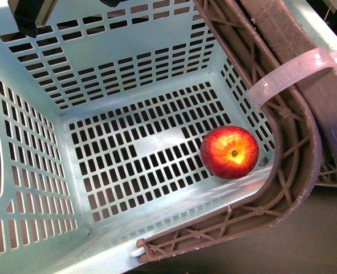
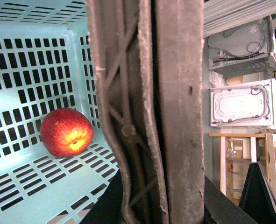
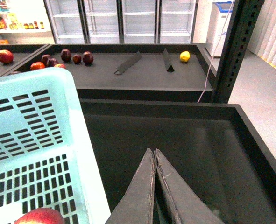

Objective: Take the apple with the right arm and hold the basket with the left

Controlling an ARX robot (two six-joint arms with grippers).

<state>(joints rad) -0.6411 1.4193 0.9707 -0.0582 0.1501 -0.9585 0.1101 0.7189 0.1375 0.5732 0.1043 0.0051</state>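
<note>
Front view: the mint basket (image 1: pixel 37 188) fills the frame, seen from above down to its slotted floor. The apple (image 1: pixel 230 152) rests on that floor with its stem dimple turned up toward the camera, close to the wall under the handles (image 1: pixel 293 142). The two brown ribbed handles lie together and are bound by a white zip tie (image 1: pixel 293 71).

Left wrist view: the handles (image 2: pixel 175 93) run straight through the middle of the frame. They pass between the dark fingers (image 2: pixel 105 205) of the left end effector (image 2: pixel 159 212), which is clamped on them from both sides. Past the handles, the apple (image 2: pixel 67 132) sits on the basket (image 2: pixel 16 70) floor near a wall.

Right wrist view: the right end effector (image 3: pixel 153 156) has its fingers pressed together up to the tips, with nothing between them. It hangs over a dark sunken counter (image 3: pixel 198 140), just beside the basket (image 3: pixel 30 135) wall. A sliver of the apple (image 3: pixel 39 217) shows inside the basket, apart from the end effector. Farther back, another counter (image 3: pixel 142 77) carries dark red fruits (image 3: pixel 65 56) and one yellow fruit (image 3: pixel 185 56).
</note>
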